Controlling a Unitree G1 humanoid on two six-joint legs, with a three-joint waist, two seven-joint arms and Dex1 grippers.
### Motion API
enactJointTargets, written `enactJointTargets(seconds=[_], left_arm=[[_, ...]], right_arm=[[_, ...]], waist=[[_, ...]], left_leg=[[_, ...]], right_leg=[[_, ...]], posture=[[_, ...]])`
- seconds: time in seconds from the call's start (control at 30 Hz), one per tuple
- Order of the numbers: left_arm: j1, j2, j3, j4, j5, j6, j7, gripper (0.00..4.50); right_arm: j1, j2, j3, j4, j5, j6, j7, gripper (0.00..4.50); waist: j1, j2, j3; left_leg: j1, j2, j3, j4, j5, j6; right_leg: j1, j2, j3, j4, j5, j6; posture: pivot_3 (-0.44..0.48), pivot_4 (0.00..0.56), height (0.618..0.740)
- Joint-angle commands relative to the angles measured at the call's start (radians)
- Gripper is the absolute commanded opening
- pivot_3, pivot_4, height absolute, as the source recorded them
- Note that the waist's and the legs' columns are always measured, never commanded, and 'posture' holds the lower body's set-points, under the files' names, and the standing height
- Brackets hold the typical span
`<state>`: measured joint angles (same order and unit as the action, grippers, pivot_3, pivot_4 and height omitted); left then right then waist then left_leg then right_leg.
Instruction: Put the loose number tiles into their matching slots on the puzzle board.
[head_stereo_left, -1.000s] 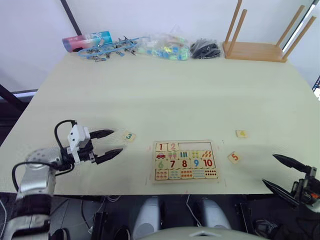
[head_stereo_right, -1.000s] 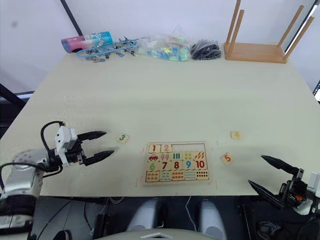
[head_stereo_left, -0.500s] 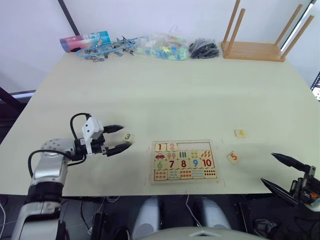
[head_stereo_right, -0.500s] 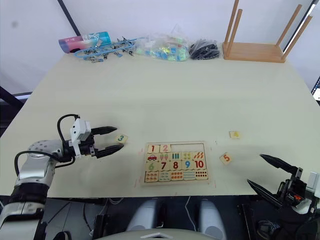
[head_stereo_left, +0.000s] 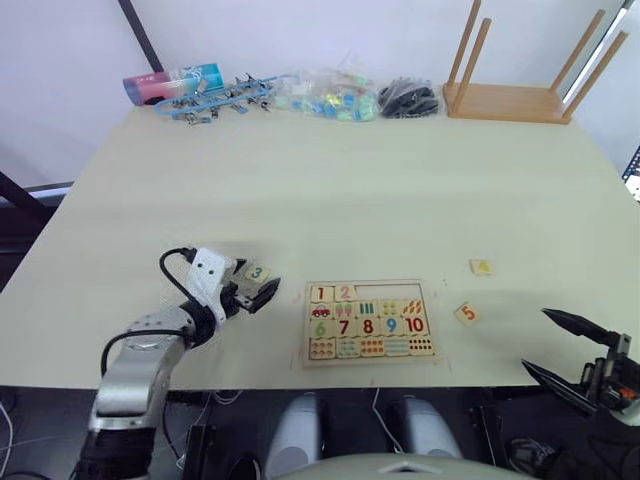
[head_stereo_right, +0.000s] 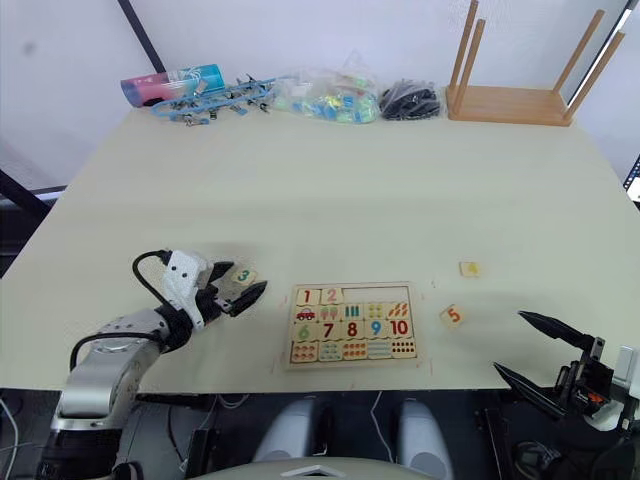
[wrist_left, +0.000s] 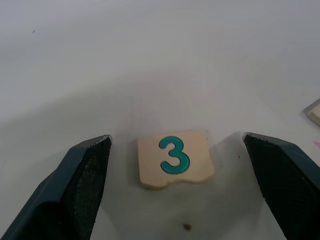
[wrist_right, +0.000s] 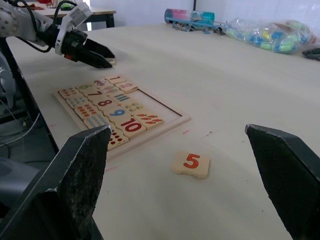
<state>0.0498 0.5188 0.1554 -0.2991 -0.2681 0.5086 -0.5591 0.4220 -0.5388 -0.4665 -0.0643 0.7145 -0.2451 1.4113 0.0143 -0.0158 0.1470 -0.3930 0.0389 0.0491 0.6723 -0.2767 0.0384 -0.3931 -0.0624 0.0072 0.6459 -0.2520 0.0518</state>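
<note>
The puzzle board (head_stereo_left: 432, 322) lies near the table's front edge, with tiles 1 and 2 seated in its top row. The other slots (head_stereo_left: 392, 293) of that row are bare. Tile 3 (wrist_left: 174, 159) lies flat on the table just left of the board, between the fingers of my left gripper (head_stereo_left: 255, 284), which is open around it without touching. Tile 4 (head_stereo_left: 482, 267) and tile 5 (head_stereo_left: 466, 314) lie loose to the right of the board. My right gripper (head_stereo_left: 538, 340) hangs open off the front right table edge, nearest tile 5 (wrist_right: 190, 163).
Along the far edge are a wooden stand with upright dowels (head_stereo_left: 505, 100), a black bundle (head_stereo_left: 408, 98), a bag of coloured pieces (head_stereo_left: 325, 95), blue clips (head_stereo_left: 215, 100) and a tube (head_stereo_left: 175, 82). The wide middle of the table is bare.
My left gripper has moved right across the table until its open fingers straddle tile 3. The right gripper has stayed put.
</note>
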Motion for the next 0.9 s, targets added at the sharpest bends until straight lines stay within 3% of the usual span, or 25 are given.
enactJointTargets(seconds=[0.03,0.4,0.53,0.67,0.9], left_arm=[[0.019,-0.007,0.002,-0.059,0.032,0.034,0.071,4.47],[-0.004,-0.062,-0.051,-0.036,0.05,0.058,0.133,4.47],[0.007,-0.061,-0.06,-0.034,0.047,0.066,0.131,3.35],[0.019,-0.072,-0.059,-0.048,0.041,0.074,0.14,1.51],[0.074,-0.135,-0.048,-0.151,0.051,0.103,0.235,1.51]], right_arm=[[-0.001,-0.011,-0.023,-0.009,0.017,-0.005,0.009,4.5],[-0.008,-0.012,-0.024,0.007,0.013,-0.005,0.017,4.5],[-0.006,-0.018,-0.032,0.011,0.017,-0.007,0.025,4.5],[-0.009,-0.026,-0.035,0.02,0.019,-0.006,0.037,4.5],[-0.028,-0.034,-0.025,0.026,0.021,0.0,0.059,4.5]], waist=[[0.0,0.0,0.0],[0.003,0.002,-0.001],[0.001,0.002,-0.001],[0.0,0.004,-0.002],[-0.001,0.005,-0.003]], left_leg=[[0.0,0.0,0.0,0.0,0.0,0.0],[0.005,-0.001,0.001,0.0,0.0,0.0],[0.012,-0.001,0.001,-0.001,0.0,0.0],[0.012,0.0,0.001,-0.001,0.0,0.0],[0.012,0.0,0.001,-0.002,0.0,0.0]], right_leg=[[0.0,0.0,0.0,0.0,0.0,0.0],[0.005,0.0,0.001,0.0,-0.002,-0.003],[0.011,-0.003,0.002,-0.001,-0.002,-0.004],[0.011,-0.006,0.004,-0.001,-0.002,-0.004],[0.011,-0.007,0.006,-0.002,-0.002,-0.004]], posture=[[0.0,0.15,0.737],[0.0,0.15,0.737],[0.0,0.15,0.737],[0.0,0.15,0.737],[0.0,0.15,0.737]])
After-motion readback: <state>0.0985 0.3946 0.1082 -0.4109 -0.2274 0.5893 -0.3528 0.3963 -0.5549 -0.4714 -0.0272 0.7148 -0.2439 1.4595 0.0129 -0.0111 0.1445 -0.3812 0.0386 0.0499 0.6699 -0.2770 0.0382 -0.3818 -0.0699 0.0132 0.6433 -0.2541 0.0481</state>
